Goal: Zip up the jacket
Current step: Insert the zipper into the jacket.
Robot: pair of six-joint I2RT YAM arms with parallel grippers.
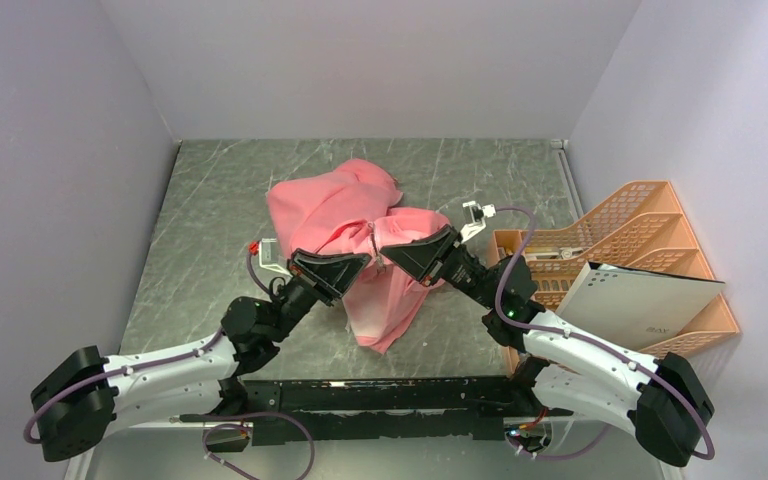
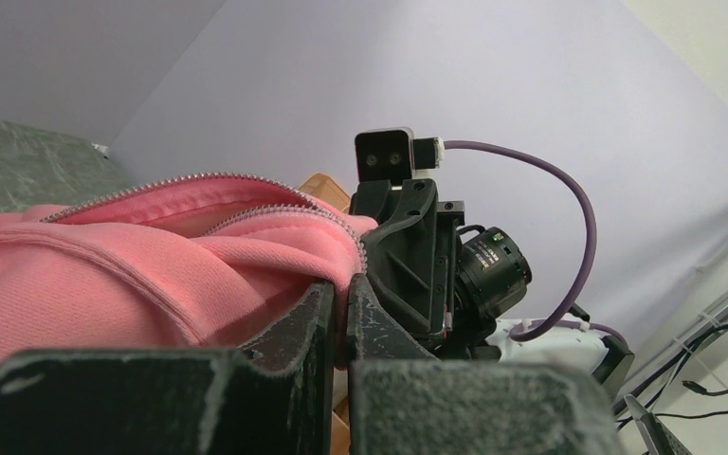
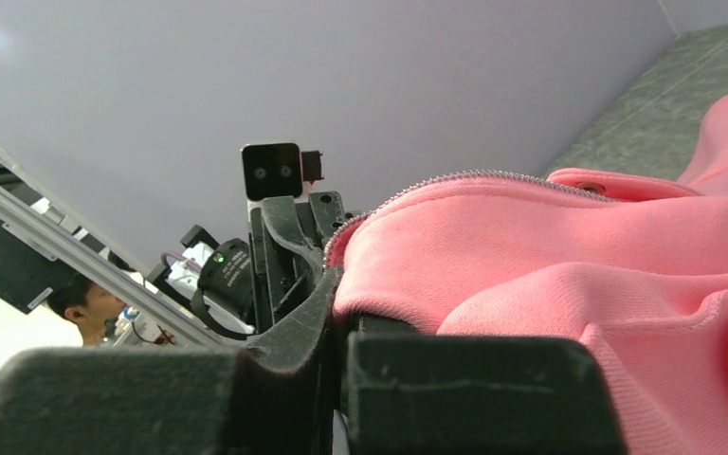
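Jaws on both arms stand pressed together, each on a fold of pink cloth. In the left wrist view the left gripper point(image 2: 339, 296) pinches the edge of the jacket point(image 2: 104, 284) right at its tips, and the cloth bulges up and away to that gripper's left. The right wrist view mirrors this. The right gripper point(image 3: 337, 318) clamps the jacket's edge, and the fabric swells off to its right. Whether either grip takes in the zipper pull or only the cloth beside it is hard to say, because the tips hide the pinched spot.

Just past the tips the two grippers face each other almost nose to nose, with only a narrow strip of jacket between them. Each wrist camera sees the other's black head straight ahead. Two rows of zipper teeth point(image 2: 152, 188) run along the top folds, arcing away from the left gripper's tips, and the rows stand apart.

From above, the jacket is pinched between the grippers over the table point(image 1: 210, 230). One flap trails back under them toward the arm bases, and the crumpled bulk lies beyond the tips.

On the right gripper's outer side, past its wrist, an orange file tray point(image 1: 650, 215) sits at the table edge with a white folder point(image 1: 640, 300) leaning in it.
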